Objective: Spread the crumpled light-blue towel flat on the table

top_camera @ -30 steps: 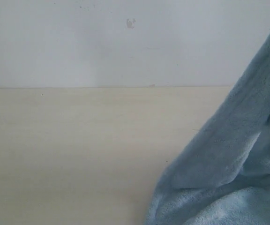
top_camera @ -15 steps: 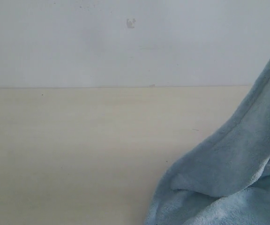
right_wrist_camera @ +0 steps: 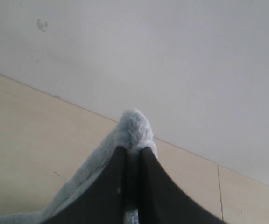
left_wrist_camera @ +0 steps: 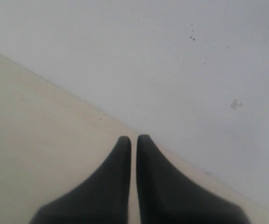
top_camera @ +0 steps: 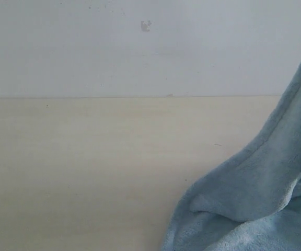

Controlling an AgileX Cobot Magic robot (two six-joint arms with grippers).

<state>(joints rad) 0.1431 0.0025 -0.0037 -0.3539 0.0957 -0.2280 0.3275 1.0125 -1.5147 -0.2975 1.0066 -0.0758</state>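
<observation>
The light-blue towel (top_camera: 265, 188) hangs in a slanted sheet at the right of the exterior view, its lower folds bunched on the cream table (top_camera: 88, 167). In the right wrist view my right gripper (right_wrist_camera: 133, 149) is shut on a fluffy tuft of the towel (right_wrist_camera: 134, 128), which pokes out past the dark fingertips and trails down one side. My left gripper (left_wrist_camera: 133, 139) is shut with nothing between its black fingers, held above the table (left_wrist_camera: 41, 140) near the wall. Neither gripper shows in the exterior view. The towel's label is hidden.
A pale grey-white wall (top_camera: 140, 47) rises behind the table's far edge, with a small mark (top_camera: 146, 25) on it. A seam line (right_wrist_camera: 220, 191) crosses the table surface in the right wrist view.
The hanging sheet of towel has swung to the right and slackened, uncovering more table and wall. The fold at its base has settled lower. The bunched bottom edge stays in place.
</observation>
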